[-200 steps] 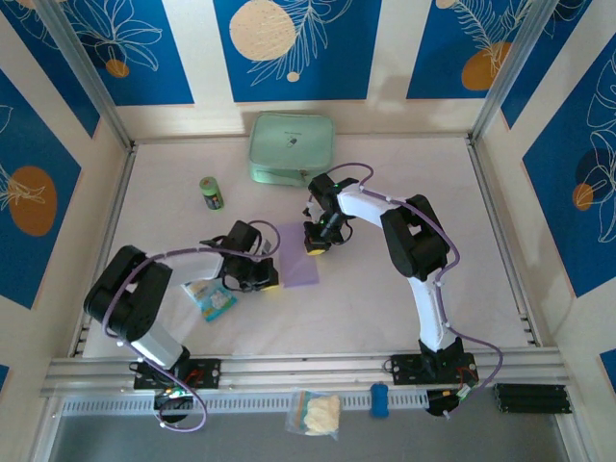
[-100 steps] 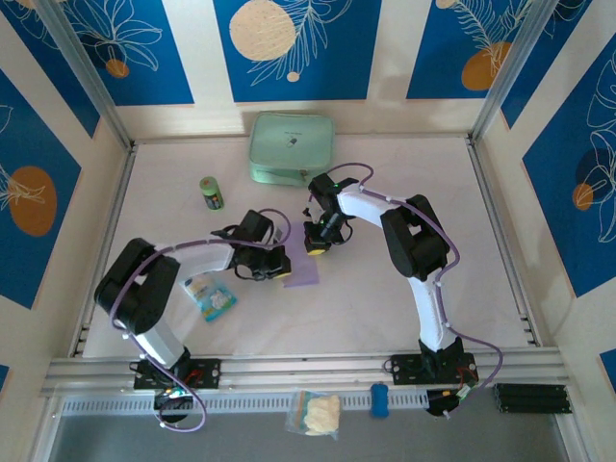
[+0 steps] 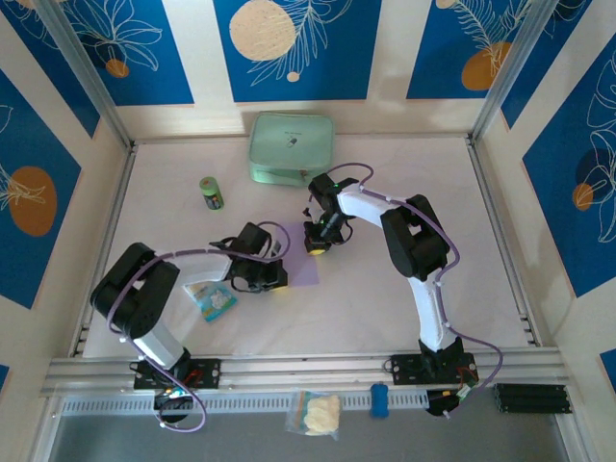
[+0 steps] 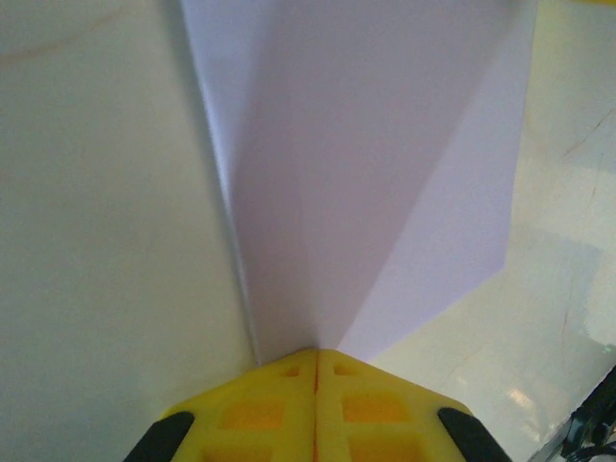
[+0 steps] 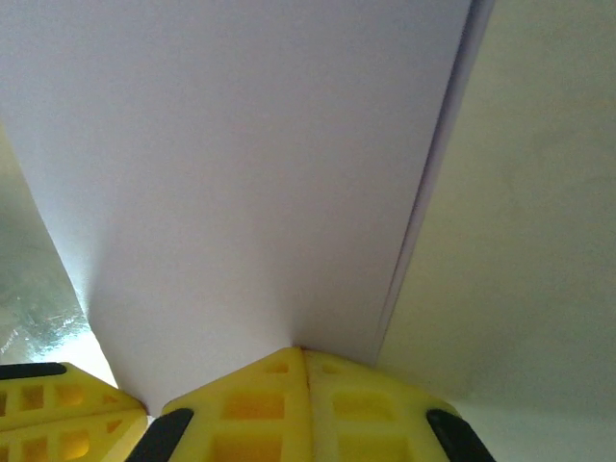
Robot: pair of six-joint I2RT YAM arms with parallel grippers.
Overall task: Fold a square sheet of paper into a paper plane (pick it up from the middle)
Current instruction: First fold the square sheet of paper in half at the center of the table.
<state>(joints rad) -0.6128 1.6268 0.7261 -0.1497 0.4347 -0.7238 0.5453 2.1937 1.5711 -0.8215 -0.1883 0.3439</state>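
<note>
- Top external: the lavender paper (image 3: 302,268) lies low over the middle of the table (image 3: 385,308), between the two arms.
- The left gripper (image 3: 275,285) sits at the paper's near-left edge; the right gripper (image 3: 315,248) sits at its far-right edge. From above I cannot tell how either claw stands.
- A mint-green pouch (image 3: 291,147) rests by the back wall, well apart from the paper. A small green can (image 3: 212,193) stands to the pouch's near left, and a blue-and-white snack packet (image 3: 212,298) lies beside the left arm.
- Left wrist: the left gripper (image 4: 316,354) has its yellow fingers (image 4: 260,414) pressed together, pressing down on a corner of the lavender paper (image 4: 375,164). The sheet fans away from the tips, with a crease running up from there and its left side raised above the table (image 4: 96,241).
- Right wrist: the right gripper (image 5: 303,353) is clamped tight on the lavender paper (image 5: 241,164), jaws meeting with no gap. A doubled edge of the sheet runs along its right side, over the table (image 5: 539,192).
- Another yellow fingertip (image 5: 48,399) shows at the lower left, just beside the paper.
</note>
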